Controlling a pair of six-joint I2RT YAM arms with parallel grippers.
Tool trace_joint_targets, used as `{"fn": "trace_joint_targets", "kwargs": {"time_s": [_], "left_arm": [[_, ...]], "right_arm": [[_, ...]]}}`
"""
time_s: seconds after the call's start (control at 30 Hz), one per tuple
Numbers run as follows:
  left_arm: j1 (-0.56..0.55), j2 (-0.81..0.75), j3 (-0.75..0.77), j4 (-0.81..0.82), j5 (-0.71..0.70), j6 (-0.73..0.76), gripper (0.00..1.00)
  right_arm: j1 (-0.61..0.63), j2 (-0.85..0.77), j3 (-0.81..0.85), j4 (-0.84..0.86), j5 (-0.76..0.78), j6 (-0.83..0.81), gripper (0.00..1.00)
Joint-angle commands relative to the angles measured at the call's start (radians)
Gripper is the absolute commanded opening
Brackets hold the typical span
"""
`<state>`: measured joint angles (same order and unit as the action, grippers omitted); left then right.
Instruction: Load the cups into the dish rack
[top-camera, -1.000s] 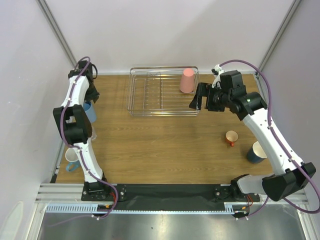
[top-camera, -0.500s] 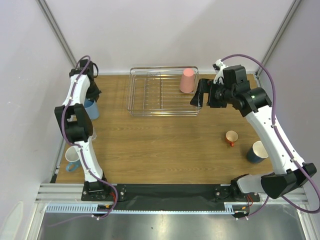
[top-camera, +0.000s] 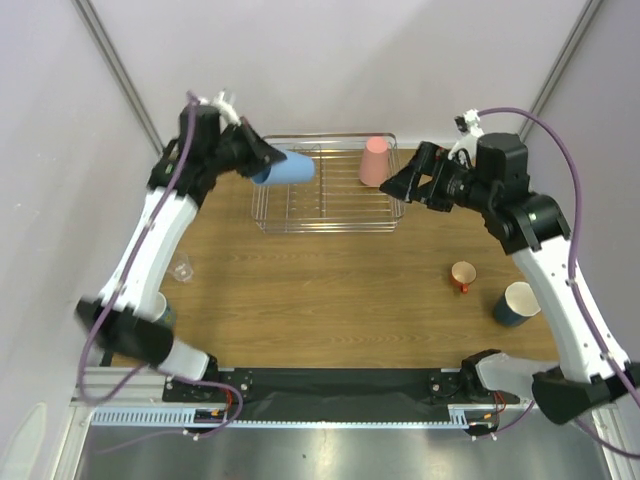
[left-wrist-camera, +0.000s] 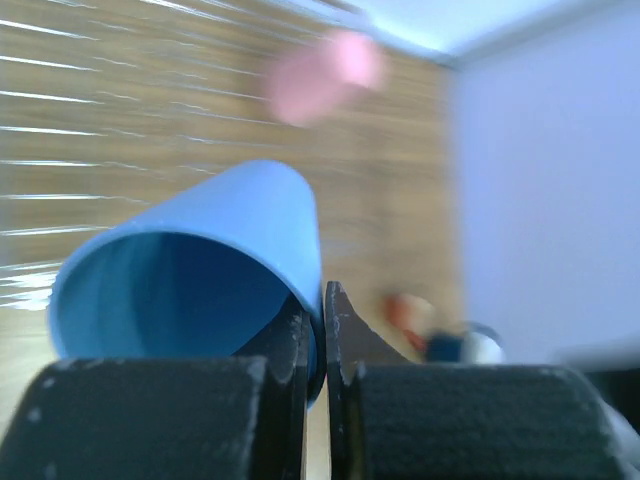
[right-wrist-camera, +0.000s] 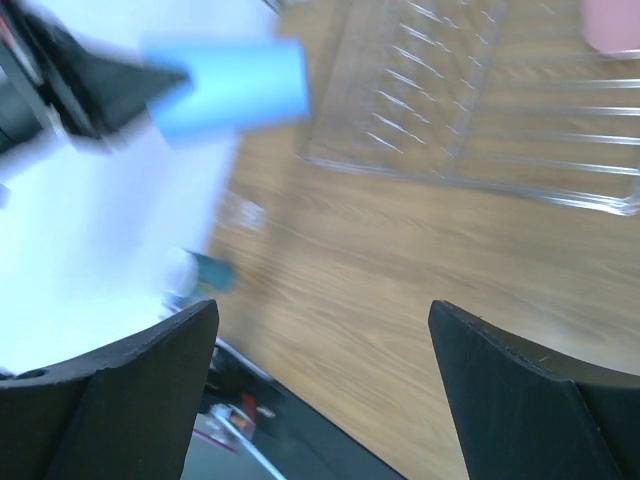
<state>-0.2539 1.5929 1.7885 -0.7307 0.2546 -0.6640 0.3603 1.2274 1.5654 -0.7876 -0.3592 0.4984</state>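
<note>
- My left pincer (top-camera: 262, 160) is clamped on the rim of the light blue tumbler (top-camera: 285, 168). The tumbler lies sideways in the air over the left end of the dish rack (top-camera: 325, 228), with its mouth towards the pincer.
- My right pincer (top-camera: 400, 183) hangs with its jaws spread wide and nothing between them. It is above the rack's right end, just beside the pink tumbler (top-camera: 375, 160) standing in the far right corner.
- A broad band of the wooden surface (top-camera: 330, 300) lies between the rack's near rail and the arm bases.
- The small orange cup (top-camera: 463, 273) and the dark blue mug (top-camera: 515, 302) sit near each other by the right arm. The clear glass (top-camera: 182, 268) stands near the left edge, well apart from the rack.
- The left wrist view shows what the top view hides: one finger (left-wrist-camera: 285, 400) is inside the tumbler wall and the other is outside.
- The right wrist view is blurred, but it shows the tumbler held clear above the rack's left side.
</note>
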Motion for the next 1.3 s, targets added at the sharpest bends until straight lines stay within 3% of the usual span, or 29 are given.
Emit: {"fn": "trace_joint_targets", "kwargs": {"time_s": [0.0, 0.07, 0.27, 0.3, 0.5, 0.6, 0.77, 1.27], "left_arm": [[-0.010, -0.224, -0.259, 0.445, 0.242, -0.265, 0.00], [-0.021, -0.275, -0.366, 0.534, 0.319, -0.334, 0.01], [-0.137, -0.431, -0.526, 0.726, 0.348, -0.521, 0.00], [-0.168, -0.448, -0.553, 0.820, 0.342, -0.549, 0.00], [-0.289, -0.543, -0.682, 0.982, 0.236, -0.669, 0.00], [-0.347, -0.591, -0.747, 1.068, 0.106, -0.724, 0.00], [-0.401, -0.602, -0.821, 1.246, -0.043, -0.857, 0.00], [-0.461, -0.522, -0.811, 1.343, -0.140, -0.983, 0.00]], "right_arm": [[-0.015, -0.084, -0.040, 0.221, -0.063, 0.178, 0.93], [-0.026, -0.141, -0.103, 0.336, -0.063, 0.274, 0.93], [-0.037, -0.239, -0.231, 0.608, -0.018, 0.488, 0.95], [-0.037, -0.243, -0.240, 0.649, -0.018, 0.503, 0.98], [-0.037, -0.246, -0.288, 0.729, -0.009, 0.587, 1.00], [-0.024, -0.249, -0.320, 0.772, -0.018, 0.640, 1.00], [0.037, -0.256, -0.344, 0.841, 0.025, 0.598, 1.00], [0.092, -0.201, -0.331, 0.941, 0.020, 0.546, 0.99]]}}
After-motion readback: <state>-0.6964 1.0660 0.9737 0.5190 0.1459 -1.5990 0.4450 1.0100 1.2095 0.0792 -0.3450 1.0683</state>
